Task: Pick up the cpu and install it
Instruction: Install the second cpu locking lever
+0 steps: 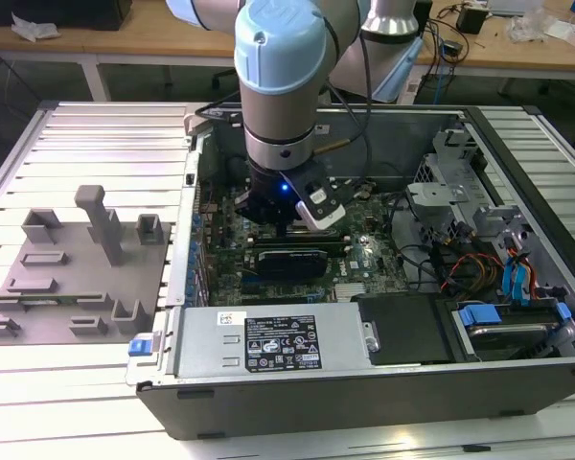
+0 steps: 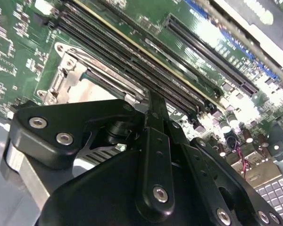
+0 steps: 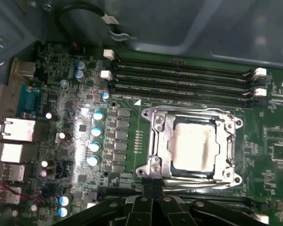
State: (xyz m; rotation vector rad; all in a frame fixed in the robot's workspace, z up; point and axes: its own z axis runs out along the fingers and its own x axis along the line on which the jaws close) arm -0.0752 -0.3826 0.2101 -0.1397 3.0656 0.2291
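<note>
Setting: slatted metal bench [image 1: 86, 383] carrying an open computer case [image 1: 364, 383], with wooden benches and cables behind it in the exterior view.
Tray: a grey plastic tray [image 1: 67, 287] with upright blocks lies on the bench at the exterior view's left, well apart from the arm; no chip shows on it.
Arm: reaches down into the case from the far side, its gripper [image 1: 292, 225] low over the green motherboard [image 1: 364, 254].
Socket: in the first wrist view the metal-framed socket [image 3: 155, 125] sits just beside the memory slots [image 3: 179, 77], its frame lying flat around the opening.
Cpu: the cpu [image 3: 193, 146], a pale square, lies inside the socket frame, level with it and centred in the opening.
Fingers: in the first wrist view the dark fingers [image 3: 148, 188] meet at the near edge of the socket frame, pressed close together with nothing between them; in the second wrist view the gripper [image 2: 153, 106] narrows to a thin closed tip over the memory slots beside the socket.
Progress: judged from this, the chip is picked, carried and seated, and the gripper holds nothing.
Left: whether the retention lever is latched cannot be told; a thin bar runs along the near side of the frame, close to the fingertips.
</note>
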